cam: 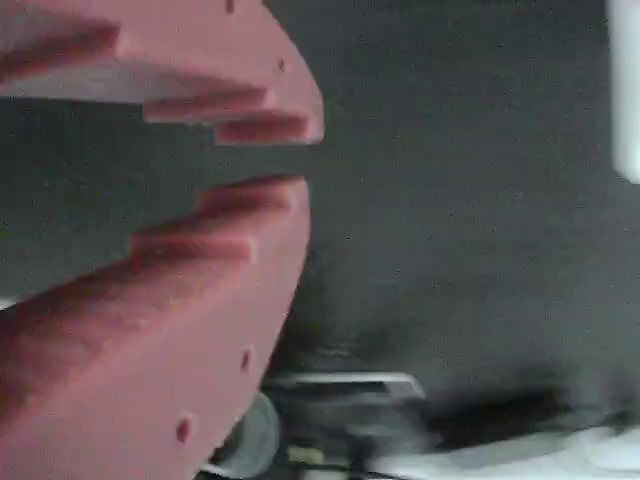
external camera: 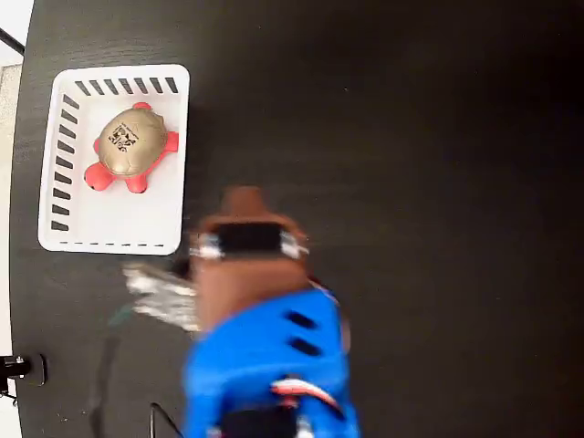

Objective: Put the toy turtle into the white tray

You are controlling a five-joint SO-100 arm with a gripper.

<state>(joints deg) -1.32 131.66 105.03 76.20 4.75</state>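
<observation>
Up at the far left of the fixed view, the white tray (external camera: 114, 214) lies on the dark bench (external camera: 438, 182), its slotted walls showing along the top and left sides. Inside it, in the upper half, sits the toy turtle (external camera: 133, 146), beige-gold shell up with a black mark on top, its pink-red legs and head spread on the tray floor. The arm enters from the bottom edge, blue at its base and brown further up, blurred; the tip of the hand (external camera: 244, 196) sits just right of the tray's lower right corner, apart from the turtle, and this view does not show its fingers clearly.

From the wrist view, the hand (cam: 285, 158) fills the left side, its two reddish stepped fingers (cam: 200, 270) nearly together at the tips with a narrow gap and nothing between them. Dark bench lies behind. A white edge, probably the tray (cam: 625, 90), shows at the upper right.
</observation>
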